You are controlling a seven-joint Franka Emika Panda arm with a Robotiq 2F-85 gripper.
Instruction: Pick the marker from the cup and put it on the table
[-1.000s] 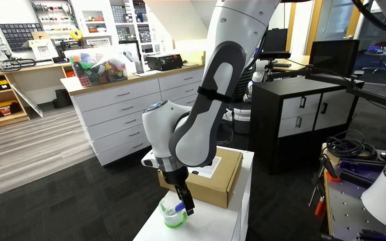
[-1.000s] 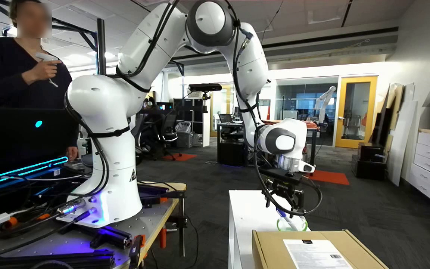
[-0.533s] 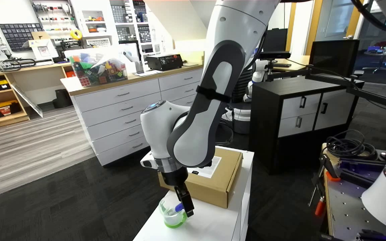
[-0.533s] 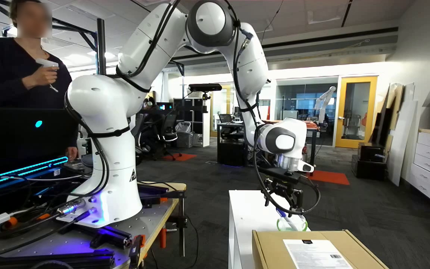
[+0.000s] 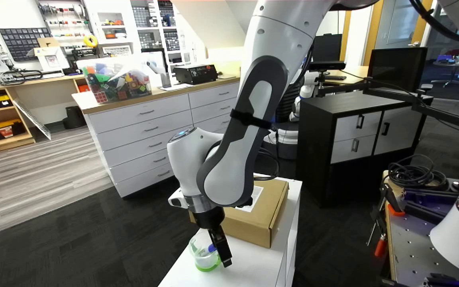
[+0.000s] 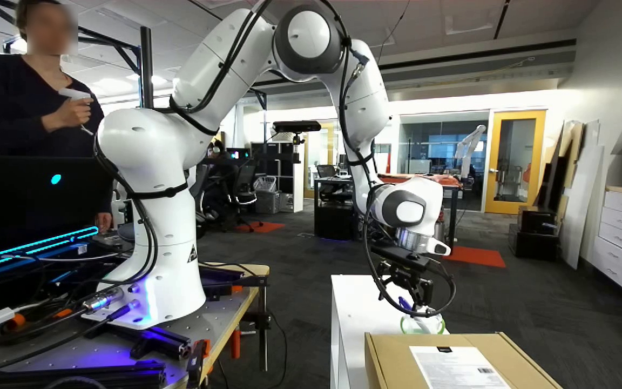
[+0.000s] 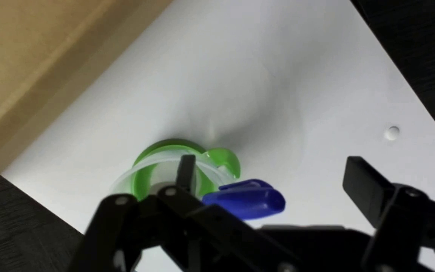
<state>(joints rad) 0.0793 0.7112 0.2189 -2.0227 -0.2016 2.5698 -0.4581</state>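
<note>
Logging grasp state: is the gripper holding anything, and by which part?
Nothing is held: the gripper is wide open, and the blue-capped marker leans in the green-based cup.

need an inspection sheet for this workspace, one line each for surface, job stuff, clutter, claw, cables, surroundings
Surface: white table, with a small round white spot near one edge.
Job's things: cup upright on the table; marker tilted inside it, blue end past the rim.
Clutter: cardboard box on the same table, beside but apart from the cup.
Grasping part: claw open, jaws on either side of the marker's blue end in the wrist view, not clamped.
Cables: black cable hangs in a loop near the claw; coiled cables on the bench.
Surroundings: person standing, holding a white handheld device; drawer cabinet bearing a bin of coloured pieces.
</note>
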